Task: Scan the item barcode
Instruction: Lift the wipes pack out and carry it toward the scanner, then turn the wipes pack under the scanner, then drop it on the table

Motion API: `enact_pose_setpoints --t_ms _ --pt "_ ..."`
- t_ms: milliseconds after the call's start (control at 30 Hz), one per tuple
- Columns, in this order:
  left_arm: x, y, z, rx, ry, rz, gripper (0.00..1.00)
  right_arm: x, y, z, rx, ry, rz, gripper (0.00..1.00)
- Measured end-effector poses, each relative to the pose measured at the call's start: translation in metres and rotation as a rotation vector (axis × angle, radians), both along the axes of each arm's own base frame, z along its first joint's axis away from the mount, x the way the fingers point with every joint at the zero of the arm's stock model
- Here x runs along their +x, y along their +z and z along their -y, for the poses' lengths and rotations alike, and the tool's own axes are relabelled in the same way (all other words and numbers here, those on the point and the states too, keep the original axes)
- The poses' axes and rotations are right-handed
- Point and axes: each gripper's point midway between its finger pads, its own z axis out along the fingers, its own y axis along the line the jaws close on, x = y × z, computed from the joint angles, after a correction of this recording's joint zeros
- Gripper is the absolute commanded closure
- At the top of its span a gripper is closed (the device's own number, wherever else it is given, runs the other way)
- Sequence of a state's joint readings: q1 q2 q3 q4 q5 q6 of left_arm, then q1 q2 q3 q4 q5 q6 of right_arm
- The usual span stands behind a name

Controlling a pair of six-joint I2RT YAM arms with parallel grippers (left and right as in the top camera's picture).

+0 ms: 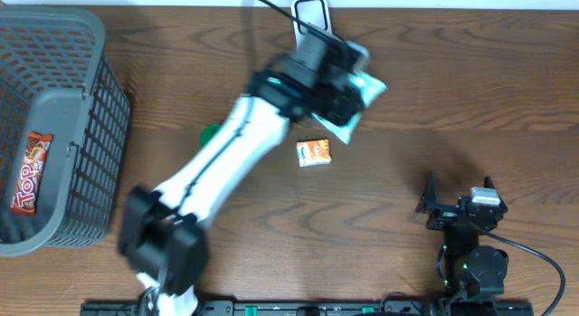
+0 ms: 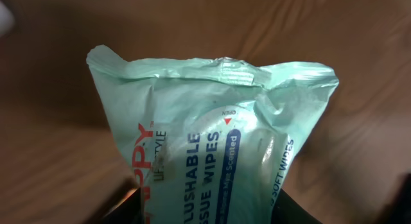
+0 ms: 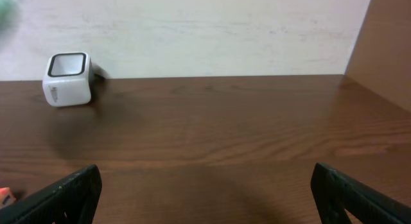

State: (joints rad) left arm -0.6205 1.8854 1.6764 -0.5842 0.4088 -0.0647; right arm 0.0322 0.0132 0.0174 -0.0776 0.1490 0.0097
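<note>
A grey plastic mesh basket [image 1: 95,144] at the worktop's [image 1: 470,99] left edge holds a red snack packet [image 1: 30,174]. By the far edge, near the white cube scanner [image 1: 311,10], the left claw [image 1: 346,91] grasps a mint-green pack of flushable wipes [image 2: 218,140]. A small orange box [image 1: 314,153] lies mid-worktop. The right claw [image 1: 460,194] sits released by the near right corner.

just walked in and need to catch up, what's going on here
The left gripper is shut on a mint-green soft pack of flushable wipes, holding it near the small white box-shaped scanner at the table's far edge. The right gripper sits open and empty at the near right. A small orange carton lies on the brown wooden table, and a red snack bar sits in the grey plastic basket on the left.
</note>
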Motion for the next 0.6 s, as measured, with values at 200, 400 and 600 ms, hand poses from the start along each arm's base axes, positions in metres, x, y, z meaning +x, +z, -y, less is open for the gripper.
enact_pose_setpoints --t_ms 200,400,600 --pt "-0.018 -0.092 0.035 0.148 0.044 -0.127 0.59 0.000 0.000 0.000 0.000 0.000 0.000 0.01" --pt "-0.025 -0.153 0.055 0.179 0.208 -0.249 0.58 0.000 0.000 0.000 0.000 0.000 0.000 0.01" --pt "-0.018 -0.155 0.068 0.106 0.324 -0.284 0.07 0.000 0.000 0.000 0.000 0.000 0.000 0.01"
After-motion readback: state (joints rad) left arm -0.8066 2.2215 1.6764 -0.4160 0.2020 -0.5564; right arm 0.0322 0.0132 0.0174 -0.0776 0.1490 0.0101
